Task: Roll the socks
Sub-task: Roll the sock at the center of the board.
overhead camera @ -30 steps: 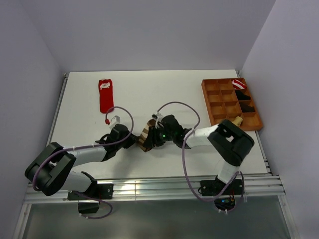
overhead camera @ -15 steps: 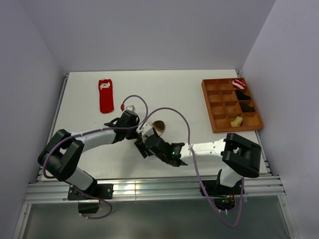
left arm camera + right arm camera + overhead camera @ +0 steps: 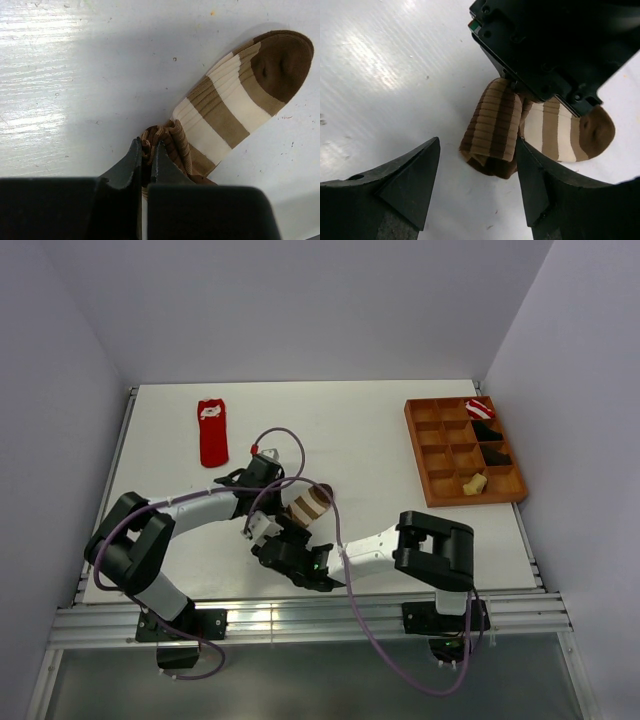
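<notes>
— Striped sock (image 3: 312, 505)?
— Lying near the middle of the bench (image 3: 380, 420), half rolled: bunching into a thick roll at one end, stretching out flat towards the brown toe.
— Left pincer (image 3: 146, 152)?
— Pressing together, pinching a crumpled fold right beside the roll.
— Right pincer (image 3: 477, 147)?
— Standing spread wide, hovering close, framing the roll between both fingers; touching or not, cannot tell.
— Red sock (image 3: 212, 432)?
— Lying flat at the far left, well apart from both arms.
— Yellow sock (image 3: 474, 483)?
— Sitting in the near row of the orange tray (image 3: 415, 440), over on the right.
</notes>
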Robot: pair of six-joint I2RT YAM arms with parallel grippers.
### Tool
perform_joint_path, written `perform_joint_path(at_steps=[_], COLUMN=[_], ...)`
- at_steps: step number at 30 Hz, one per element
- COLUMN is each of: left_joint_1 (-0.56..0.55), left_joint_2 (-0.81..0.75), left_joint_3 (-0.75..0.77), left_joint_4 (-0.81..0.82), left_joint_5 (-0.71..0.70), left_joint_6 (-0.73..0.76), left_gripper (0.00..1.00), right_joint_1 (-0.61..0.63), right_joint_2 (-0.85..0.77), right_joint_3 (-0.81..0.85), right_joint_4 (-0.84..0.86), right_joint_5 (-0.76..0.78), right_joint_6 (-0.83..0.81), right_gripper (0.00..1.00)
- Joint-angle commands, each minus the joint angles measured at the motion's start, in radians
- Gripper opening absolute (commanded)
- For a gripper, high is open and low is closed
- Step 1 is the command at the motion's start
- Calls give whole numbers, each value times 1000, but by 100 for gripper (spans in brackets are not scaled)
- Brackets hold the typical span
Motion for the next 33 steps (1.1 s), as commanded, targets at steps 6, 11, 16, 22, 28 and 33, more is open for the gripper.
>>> perform_joint_path(at_steps=[6,11,16,22,28,33], left_joint_1=[1,1,1,1,8,27], left_joint_2=[35,32,23,-41,-138,-211], left_joint_3=[25,24,24,30,22,2], left_joint_4=[-96,-103,-97,-100,-80,-48], left_joint_5=[15,21,41,18,-28,-48], left_joint_6=[45,51,79,79,56,28], left_gripper=[0,0,0,9,37,49], right_joint_1=[3,3,0,-42,-142,-219], right_joint_2=[116,178,181,69,-75,-137], right_joint_3=[78,87,75,9,-80,-121], right_joint_4=[23,13,24,21,38,59], right_joint_5=[111,145,142,-15,-252,-468], right_joint_6=[-75,-79,-73,23,169,226], right_gripper=[65,47,1,0,0,0])
